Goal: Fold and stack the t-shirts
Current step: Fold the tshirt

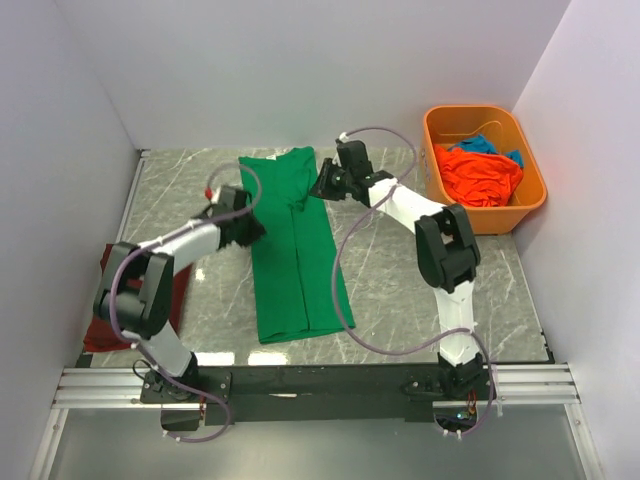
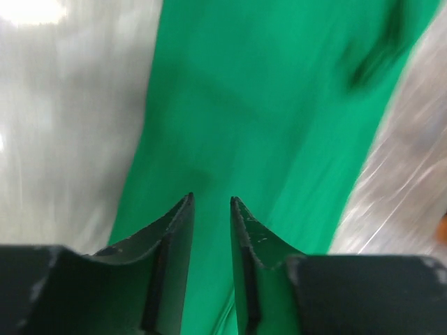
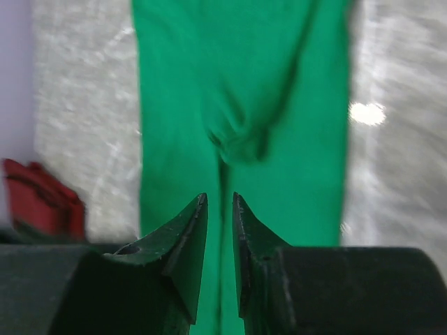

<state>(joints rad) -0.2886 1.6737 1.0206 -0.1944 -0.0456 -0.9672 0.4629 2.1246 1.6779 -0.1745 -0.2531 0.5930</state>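
- Maroon shirt [image 1: 97, 335] lies at the table's left edge, partly under my left arm; an elbow swing could drag it off.
- Left gripper [image 2: 211, 201] hovers over the green shirt [image 1: 295, 250], jaws barely apart and empty; I might pinch one layer only.
- Mid-table, the green shirt lies as a long strip; uneven lifting would skew my fold.
- Right gripper [image 3: 220, 197], likewise barely apart and empty, could snag the centre pucker.
- Tub [image 1: 480, 110] with more shirts sits far right.
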